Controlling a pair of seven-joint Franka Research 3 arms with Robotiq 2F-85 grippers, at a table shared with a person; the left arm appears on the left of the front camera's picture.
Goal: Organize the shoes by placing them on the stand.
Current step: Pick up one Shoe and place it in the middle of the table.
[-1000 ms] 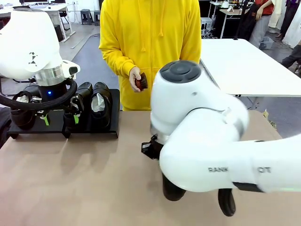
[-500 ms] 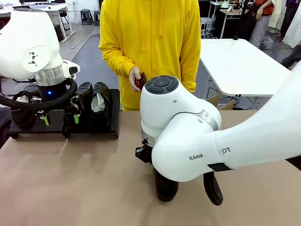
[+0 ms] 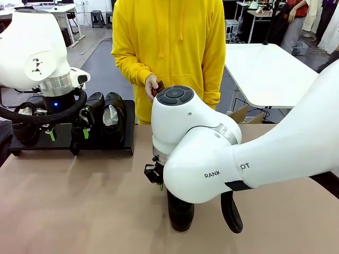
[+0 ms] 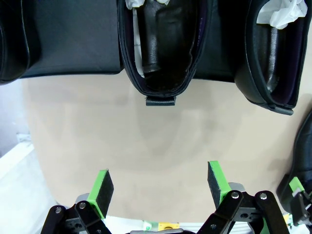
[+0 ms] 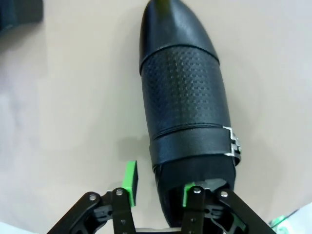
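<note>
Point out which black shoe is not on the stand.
The glossy black leather shoe under the right gripper stands on the tan tabletop; the others sit on the matte-black stand.

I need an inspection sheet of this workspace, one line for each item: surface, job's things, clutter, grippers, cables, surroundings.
Surface: tan tabletop, bare near the front edge.
Job's things: three black shoes on the black stand, far left; a fourth shoe lies on the tabletop, mid-table.
Clutter: nothing seen on the table.
Grippers: left gripper open and empty, hovering before the stand; right gripper part-open, its fingers astride one side wall of the fourth shoe's heel opening.
Cables: a black hose loops around the left wrist.
Surroundings: a person in a yellow hoodie at the far side, holding a small reddish-brown brush; a white table behind.
</note>
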